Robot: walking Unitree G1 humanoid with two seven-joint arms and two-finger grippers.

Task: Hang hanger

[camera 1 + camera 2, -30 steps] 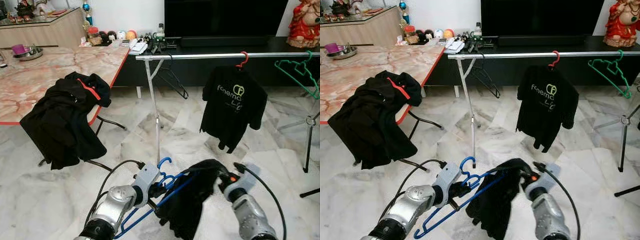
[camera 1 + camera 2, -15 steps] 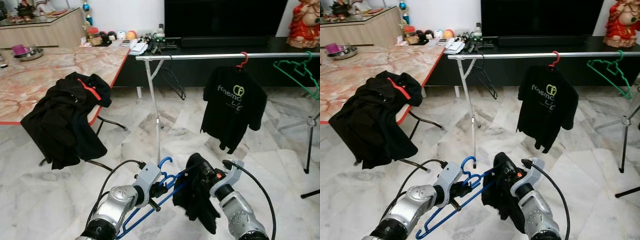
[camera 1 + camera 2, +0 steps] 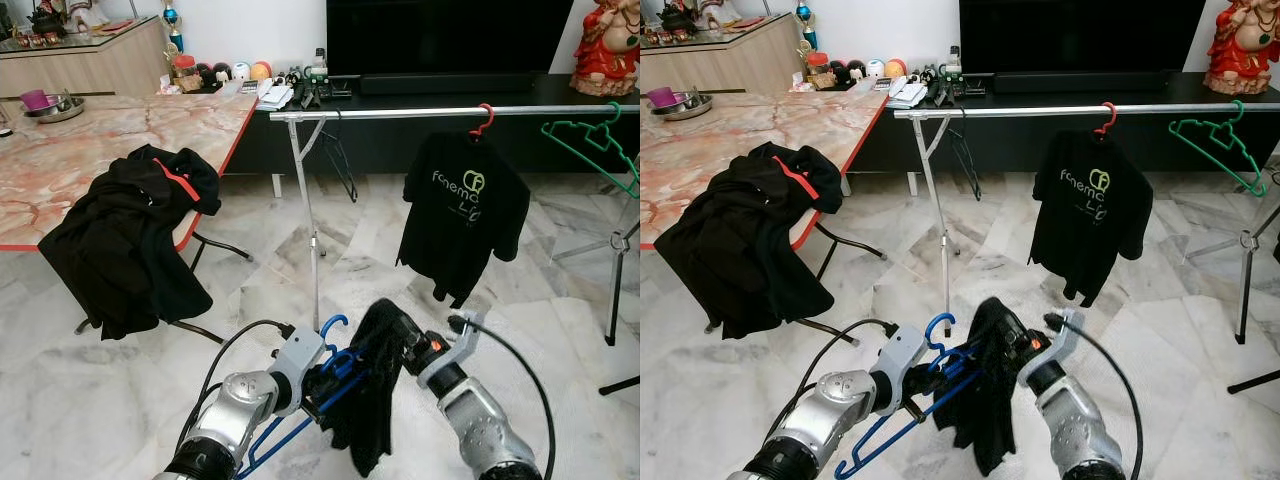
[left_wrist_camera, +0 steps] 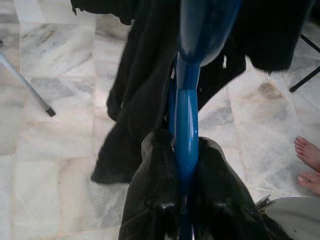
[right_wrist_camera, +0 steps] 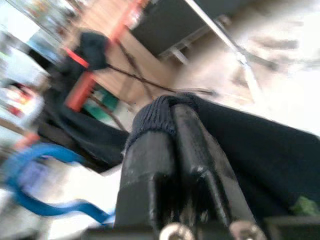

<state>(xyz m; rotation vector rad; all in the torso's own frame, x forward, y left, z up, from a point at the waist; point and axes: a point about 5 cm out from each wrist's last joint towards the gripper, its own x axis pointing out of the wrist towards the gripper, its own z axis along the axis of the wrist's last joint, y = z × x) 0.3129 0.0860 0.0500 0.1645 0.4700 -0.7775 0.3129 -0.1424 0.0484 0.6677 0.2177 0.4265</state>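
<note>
A blue plastic hanger [image 3: 331,368] is held low in front of me, hook up, with my left gripper [image 4: 186,155] shut on its stem. A dark garment [image 3: 372,390] hangs off the hanger's right side, and my right gripper [image 5: 176,130] is shut on its collar edge, close beside the left gripper. Beyond them a silver clothes rail [image 3: 420,113] runs across at the back, carrying a black printed T-shirt [image 3: 462,210] on a red hanger, a bare black hanger [image 3: 338,160] and a green hanger [image 3: 592,148].
A marble table [image 3: 90,140] with a red edge stands at the left, with a black jacket [image 3: 125,235] draped over its corner. The rail's stand legs [image 3: 312,250] rise straight ahead. A TV console [image 3: 440,90] lines the back wall. A person's bare foot [image 4: 307,157] is on the floor nearby.
My right gripper has carried the dark garment left, closer to the blue hanger, and the cloth now hangs longer beside it. The left gripper has kept its hold.
</note>
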